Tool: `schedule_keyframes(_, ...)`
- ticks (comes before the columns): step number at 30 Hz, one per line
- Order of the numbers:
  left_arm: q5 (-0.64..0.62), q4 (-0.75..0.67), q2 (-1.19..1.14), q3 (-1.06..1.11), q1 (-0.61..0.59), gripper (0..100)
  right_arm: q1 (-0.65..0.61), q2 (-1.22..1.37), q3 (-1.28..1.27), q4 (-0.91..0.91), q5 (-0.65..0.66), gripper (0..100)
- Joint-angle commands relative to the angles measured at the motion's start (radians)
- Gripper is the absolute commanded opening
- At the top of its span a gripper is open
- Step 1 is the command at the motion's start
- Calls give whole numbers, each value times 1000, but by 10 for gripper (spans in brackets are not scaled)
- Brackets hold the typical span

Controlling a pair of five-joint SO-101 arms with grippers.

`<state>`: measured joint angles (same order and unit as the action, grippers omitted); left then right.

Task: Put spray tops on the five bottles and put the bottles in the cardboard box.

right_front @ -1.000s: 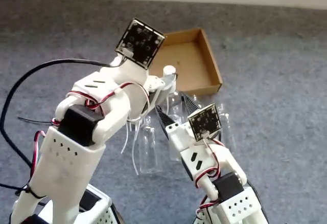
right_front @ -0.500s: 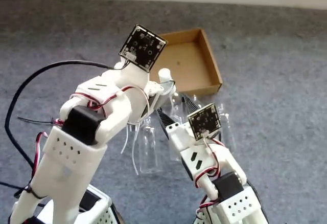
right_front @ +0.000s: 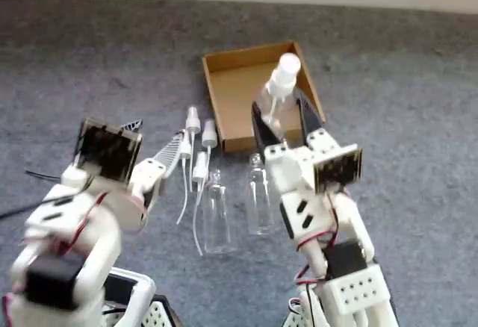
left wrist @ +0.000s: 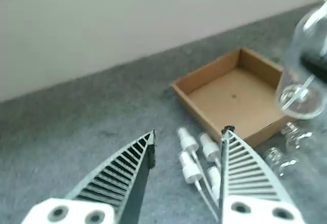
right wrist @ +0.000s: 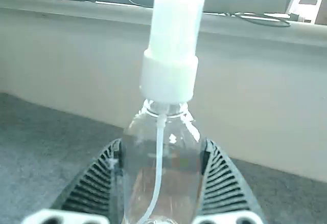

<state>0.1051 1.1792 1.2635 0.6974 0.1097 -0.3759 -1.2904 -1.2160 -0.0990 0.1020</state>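
Note:
My right gripper (right_front: 282, 118) is shut on a clear bottle (right_front: 275, 107) with a white spray top (right_front: 286, 69) fitted, held upright above the near right part of the cardboard box (right_front: 235, 92). In the right wrist view the bottle (right wrist: 161, 168) stands between the ribbed fingers (right wrist: 102, 178), its spray top (right wrist: 171, 55) above them. My left gripper (right_front: 153, 136) hangs open over the carpet, left of four loose spray tops (right_front: 200, 144). Its wrist view shows the open gripper (left wrist: 189, 132), the spray tops (left wrist: 196, 152), the box (left wrist: 230, 93) and the held bottle (left wrist: 306, 75).
Two clear bottles without tops (right_front: 216, 211) (right_front: 259, 192) lie on the grey carpet in front of the box, between the two arms. A pale wall runs along the far edge. The carpet to the right of the box is bare.
The left arm has pulled back and down to the left, away from the bottle, leaving the spray top on it. The right arm has lifted the topped bottle forward over the box.

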Motion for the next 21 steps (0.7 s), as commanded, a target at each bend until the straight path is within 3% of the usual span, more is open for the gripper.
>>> schedule_keyframes(1,2,-235,13,285,-171,197,13,308,249,117,-11,5)
schedule_keyframes(7,-41,-439,16,576,-199,197,12,869,526,392,-8,5)
schedule_keyframes(14,-43,-652,15,710,-277,193,2,1402,828,572,-9,5)
schedule_keyframes(21,-40,-695,13,750,-242,193,-2,1802,1144,711,-11,5)
